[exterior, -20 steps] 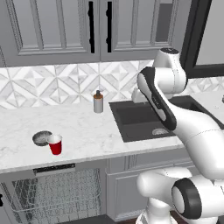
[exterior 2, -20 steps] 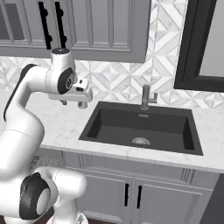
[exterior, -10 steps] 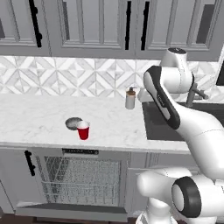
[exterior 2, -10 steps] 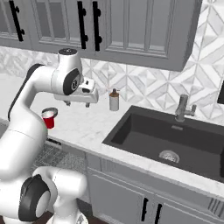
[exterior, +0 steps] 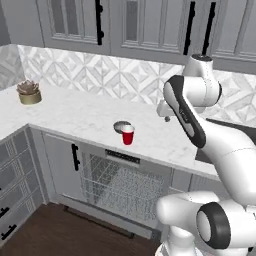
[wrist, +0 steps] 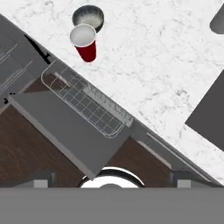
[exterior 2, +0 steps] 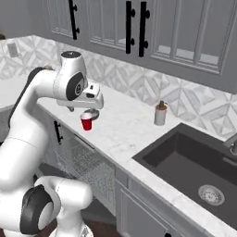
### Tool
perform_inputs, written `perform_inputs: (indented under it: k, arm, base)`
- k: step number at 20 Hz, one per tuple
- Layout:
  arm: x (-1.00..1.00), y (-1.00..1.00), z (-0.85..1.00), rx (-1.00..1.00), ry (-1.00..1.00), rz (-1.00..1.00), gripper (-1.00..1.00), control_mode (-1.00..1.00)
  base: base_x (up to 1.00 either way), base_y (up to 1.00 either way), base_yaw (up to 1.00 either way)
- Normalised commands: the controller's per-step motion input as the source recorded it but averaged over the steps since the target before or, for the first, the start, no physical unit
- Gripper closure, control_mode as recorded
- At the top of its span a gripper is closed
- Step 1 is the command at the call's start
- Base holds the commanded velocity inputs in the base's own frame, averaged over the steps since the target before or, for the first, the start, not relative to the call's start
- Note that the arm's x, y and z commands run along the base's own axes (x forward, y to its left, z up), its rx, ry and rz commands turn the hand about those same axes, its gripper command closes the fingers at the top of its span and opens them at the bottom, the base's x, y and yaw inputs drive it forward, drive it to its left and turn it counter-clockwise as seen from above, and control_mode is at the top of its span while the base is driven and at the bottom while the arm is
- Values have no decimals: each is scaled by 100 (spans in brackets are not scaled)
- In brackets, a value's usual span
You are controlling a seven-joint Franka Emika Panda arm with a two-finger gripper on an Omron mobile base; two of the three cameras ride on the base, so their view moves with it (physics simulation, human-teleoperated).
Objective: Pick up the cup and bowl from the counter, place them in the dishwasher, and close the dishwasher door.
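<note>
The red cup [exterior: 128,135] stands upright on the white marble counter [exterior: 75,115], near its front edge. The grey bowl [exterior: 121,126] sits just behind it and touches it. In the hand view the cup [wrist: 84,42] and bowl [wrist: 88,16] lie at the top. Below them the dishwasher [exterior: 120,182] has its wire rack [wrist: 87,105] slid out over the dropped dishwasher door [wrist: 74,131]. My gripper [exterior: 166,114] hangs in front of the counter, right of the cup. In the right base view the gripper [exterior 2: 83,109] only looks just over the cup [exterior 2: 86,123]. Its fingertips [wrist: 41,177] stand wide apart and hold nothing.
A grey soap bottle [exterior 2: 160,114] stands by the backsplash, left of the dark sink [exterior 2: 194,162]. A gold pot with a plant [exterior: 29,93] sits on the far left of the counter. Grey drawers with black handles [exterior: 10,200] flank the dishwasher over the wood floor.
The base has turned left, so the whole scene has slid right in both base views. The cup, bowl and dishwasher now lie nearer the middle. The arm's pose looks the same.
</note>
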Motion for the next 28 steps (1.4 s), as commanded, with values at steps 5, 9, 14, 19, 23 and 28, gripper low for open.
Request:
perform_inputs:
  k: [5,9,14,19,23,28]
  arm:
    - [0,0,0,0,0,0,-100,100]
    - [0,0,0,0,0,0,-100,100]
    - [0,0,0,0,0,0,-100,100]
    - [0,0,0,0,0,0,-100,100]
    - [0,0,0,0,0,0,-100,100]
    - [0,0,0,0,0,0,-100,100]
  base:
    - [0,-49,54]
    - [0,-56,56]
    - [0,-60,49]
    - [0,-60,36]
    - [0,-62,25]
    - [0,-56,14]
